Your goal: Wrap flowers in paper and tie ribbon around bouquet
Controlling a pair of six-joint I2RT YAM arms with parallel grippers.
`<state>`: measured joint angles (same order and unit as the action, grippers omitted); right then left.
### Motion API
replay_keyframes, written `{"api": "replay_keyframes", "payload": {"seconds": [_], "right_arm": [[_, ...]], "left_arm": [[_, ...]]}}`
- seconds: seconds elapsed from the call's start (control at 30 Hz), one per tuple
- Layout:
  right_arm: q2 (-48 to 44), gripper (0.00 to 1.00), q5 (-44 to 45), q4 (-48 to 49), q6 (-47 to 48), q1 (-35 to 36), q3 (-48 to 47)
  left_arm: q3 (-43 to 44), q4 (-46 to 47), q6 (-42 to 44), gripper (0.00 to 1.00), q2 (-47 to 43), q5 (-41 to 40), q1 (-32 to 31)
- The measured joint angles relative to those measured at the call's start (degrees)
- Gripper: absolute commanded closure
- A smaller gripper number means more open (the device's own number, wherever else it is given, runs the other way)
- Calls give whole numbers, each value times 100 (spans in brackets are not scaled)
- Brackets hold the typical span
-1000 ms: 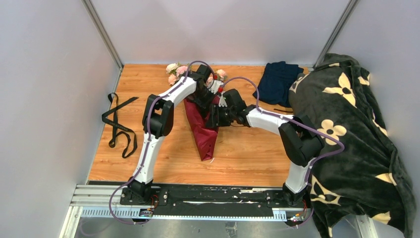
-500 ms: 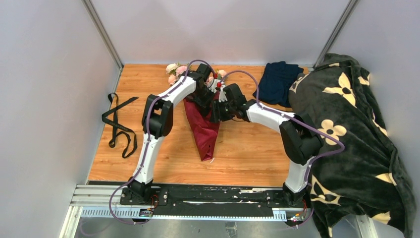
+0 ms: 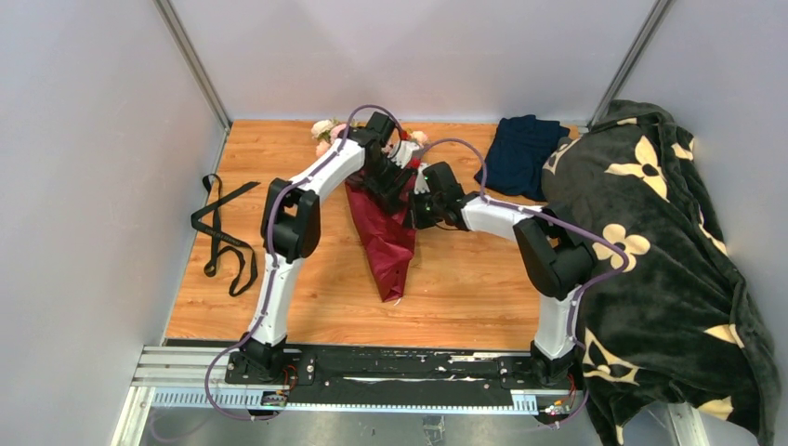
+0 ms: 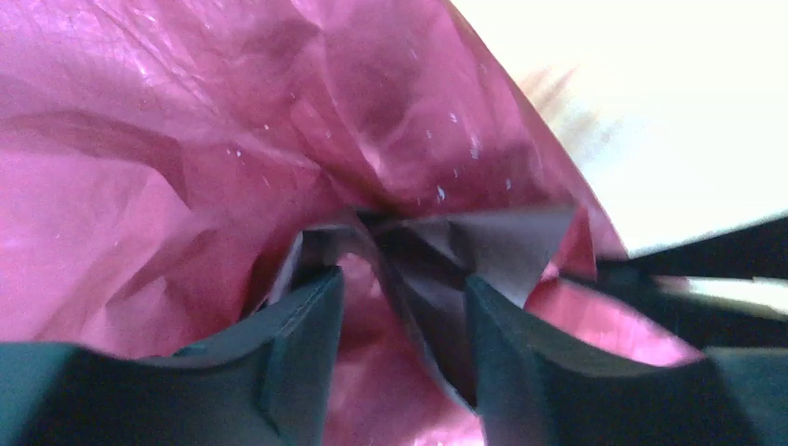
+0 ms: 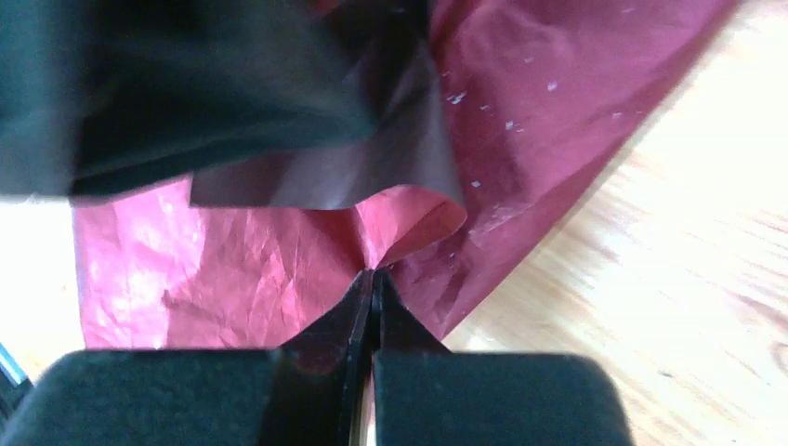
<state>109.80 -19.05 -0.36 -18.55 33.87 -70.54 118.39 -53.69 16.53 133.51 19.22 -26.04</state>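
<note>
1. Flowers (image 3: 323, 130) lie at the table's (image 3: 465, 288) 12 o'clock, stems inside the coned paper (image 3: 390, 243); wrapping looks nearly done.
2. Left gripper (image 4: 401, 283) stands parted around a fold; right gripper (image 5: 372, 279) pinches the paper's edge.
3. Ribbon (image 3: 223, 237) lies at 9 o'clock, untied.

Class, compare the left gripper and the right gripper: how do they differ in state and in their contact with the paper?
The left gripper has its jaws apart; the right gripper has them shut. A dark fold of the paper sits between the left gripper's jaws, while the right gripper pinches a curled edge at its tips. Both are at the same burgundy sheet.
</note>
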Motion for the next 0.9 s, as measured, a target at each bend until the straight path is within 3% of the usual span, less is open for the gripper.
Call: {"api": "replay_keyframes", "payload": {"seconds": [0.1,0.2,0.27,0.4,0.47,0.6,0.73,0.9], "right_arm": [[-260,100,90,575,-280,-229,573],[-389,100,111,876,-492,-422,1010],[-387,100,107,988,-614,-487,1172],[-393,100,-7,1419,-866,-492,1423],[-422,100,-35,1591,-949,-492,1563],[-551,100,-114,1770,-1069,-492,1816],[-597,100,-297,1764,-1032,-494,1829],[-616,100,-584,1547,-883,-492,1633]], "left_arm": [[7,-70,31,26,-280,-7,-9],[4,-31,83,25,-855,26,-15],[-79,46,118,30,-1370,83,-13],[-704,223,330,54,-2592,271,-31],[-1032,271,466,56,-2889,258,-72],[-1572,258,944,42,-2739,-28,-160],[-2138,525,1961,30,-2476,-321,31],[-3174,1644,3908,27,-2852,-345,605]]}}
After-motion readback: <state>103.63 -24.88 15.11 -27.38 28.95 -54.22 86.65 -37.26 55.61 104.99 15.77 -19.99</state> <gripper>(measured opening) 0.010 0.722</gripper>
